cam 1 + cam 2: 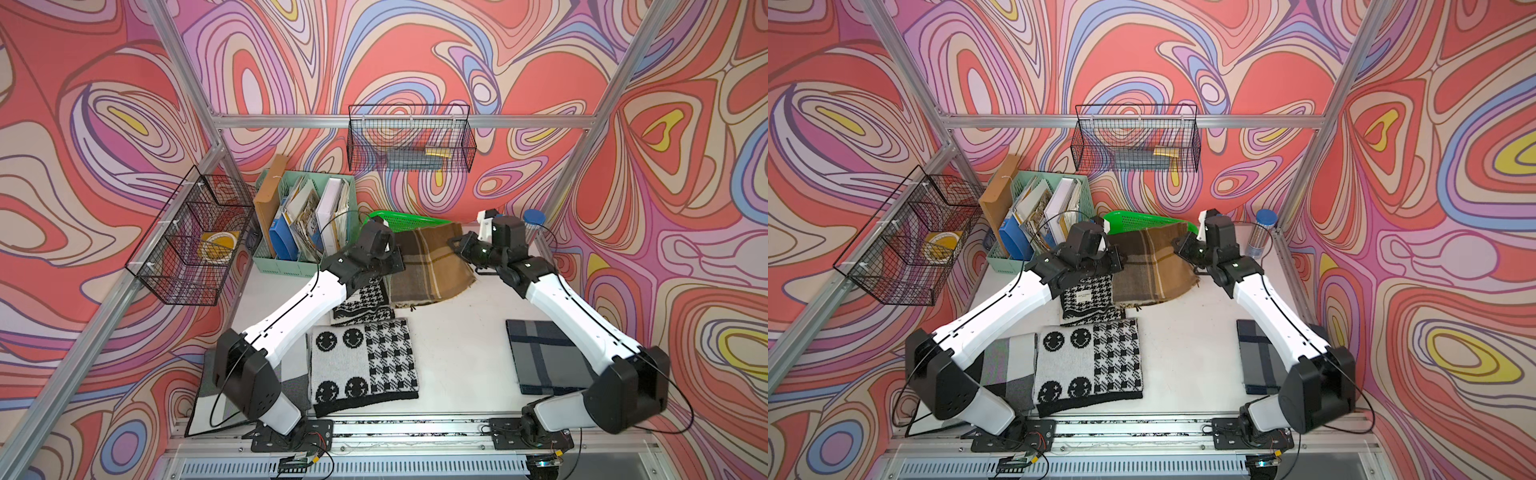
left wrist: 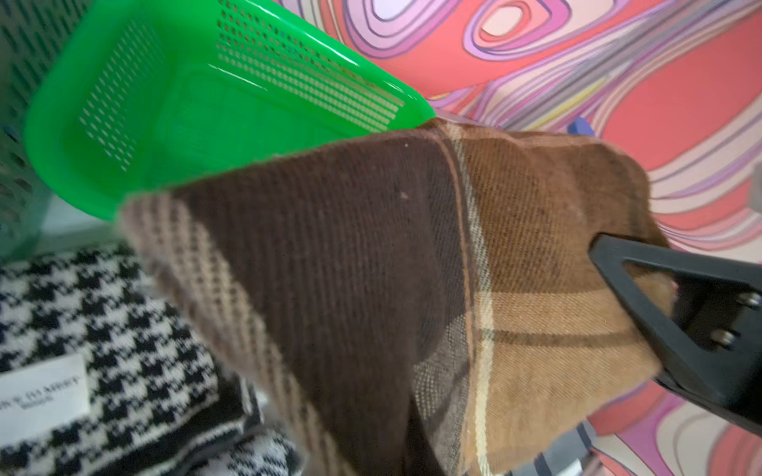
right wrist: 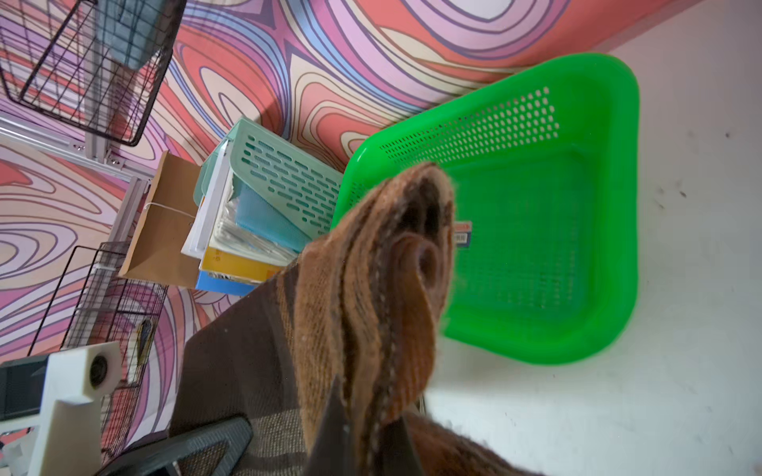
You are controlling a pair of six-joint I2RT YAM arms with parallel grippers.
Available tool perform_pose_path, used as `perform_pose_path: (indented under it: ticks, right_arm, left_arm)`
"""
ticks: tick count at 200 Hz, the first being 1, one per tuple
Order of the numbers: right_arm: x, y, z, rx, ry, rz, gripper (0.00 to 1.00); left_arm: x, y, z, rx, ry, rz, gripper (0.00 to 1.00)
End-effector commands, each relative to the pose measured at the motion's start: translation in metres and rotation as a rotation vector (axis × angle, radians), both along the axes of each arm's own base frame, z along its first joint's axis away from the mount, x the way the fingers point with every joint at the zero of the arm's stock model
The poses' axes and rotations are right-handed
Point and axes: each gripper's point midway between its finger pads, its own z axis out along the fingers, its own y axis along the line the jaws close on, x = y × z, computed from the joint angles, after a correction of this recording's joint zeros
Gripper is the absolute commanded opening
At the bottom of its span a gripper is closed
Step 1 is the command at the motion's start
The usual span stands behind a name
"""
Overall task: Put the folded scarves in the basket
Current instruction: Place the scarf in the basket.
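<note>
Both extended forward: left hand (image 1: 395, 266), right hand (image 1: 455, 243) tight on scarf (image 1: 429, 268)

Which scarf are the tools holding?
The brown plaid scarf, pinched by the left tool and right tool; the houndstooth, smiley and grey ones lie flat.

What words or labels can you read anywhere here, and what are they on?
White label on the houndstooth scarf: print too blurred to read.
Red and white sticker inside the green basket: too small to read.
No other text is legible.
</note>
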Motion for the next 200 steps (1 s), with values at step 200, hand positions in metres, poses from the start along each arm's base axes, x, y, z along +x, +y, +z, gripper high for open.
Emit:
perform_pose_path:
  ticks: [200]
  right_arm:
    - [0.137, -0.009, -0.121, -0.219, 0.122, -0.243, 0.00]
  left_arm:
    - [0.211, 0.030, -0.080, 0.072, -0.007, 0.024, 0.00]
